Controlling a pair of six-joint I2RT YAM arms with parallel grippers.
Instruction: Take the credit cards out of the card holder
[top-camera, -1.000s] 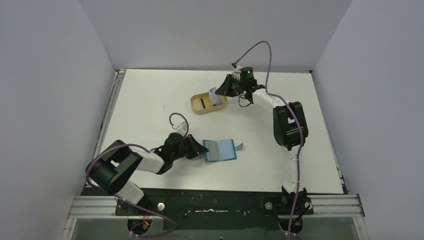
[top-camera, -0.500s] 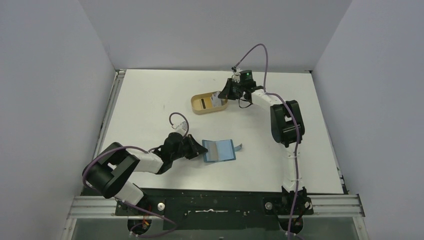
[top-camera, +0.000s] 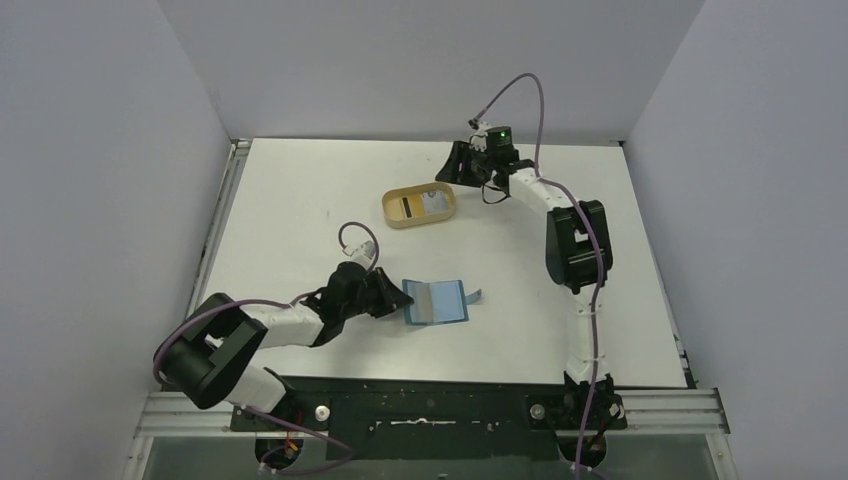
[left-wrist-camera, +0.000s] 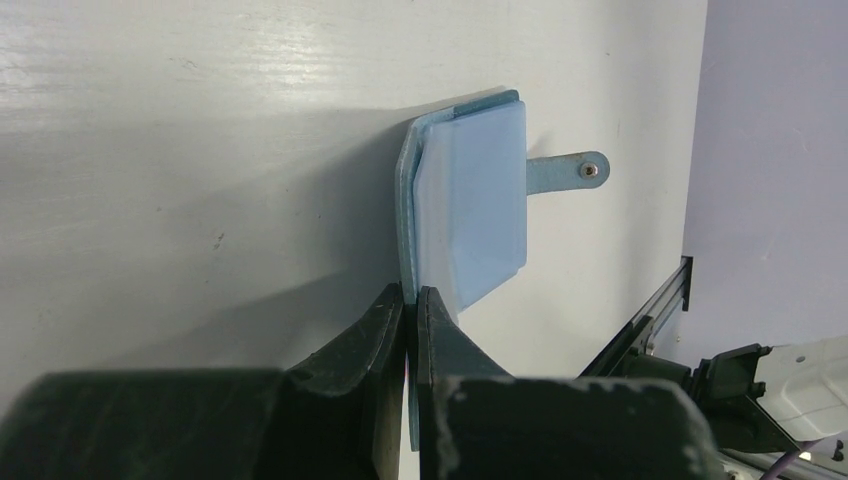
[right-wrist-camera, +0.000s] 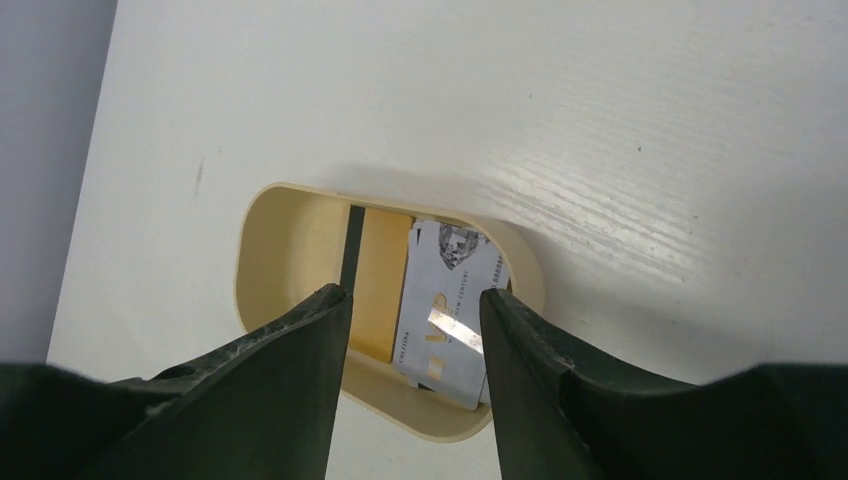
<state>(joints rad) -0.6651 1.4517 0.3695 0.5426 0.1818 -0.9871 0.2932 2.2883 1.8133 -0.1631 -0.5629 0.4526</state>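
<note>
Top view: the card holder lies open on the tabletop, left claw at its 9 o'clock. Left wrist: that claw clamps its edge. Right wrist: right claw gapes empty above a credit card in the tan tray.

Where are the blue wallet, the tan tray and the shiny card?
card holder (top-camera: 437, 302), top view, open inside.
tray (right-wrist-camera: 295, 250), right wrist view, bare floor.
credit card (right-wrist-camera: 455, 290), right wrist view, printed face.

Top view high, whole table, wrist views close, angled downward
</note>
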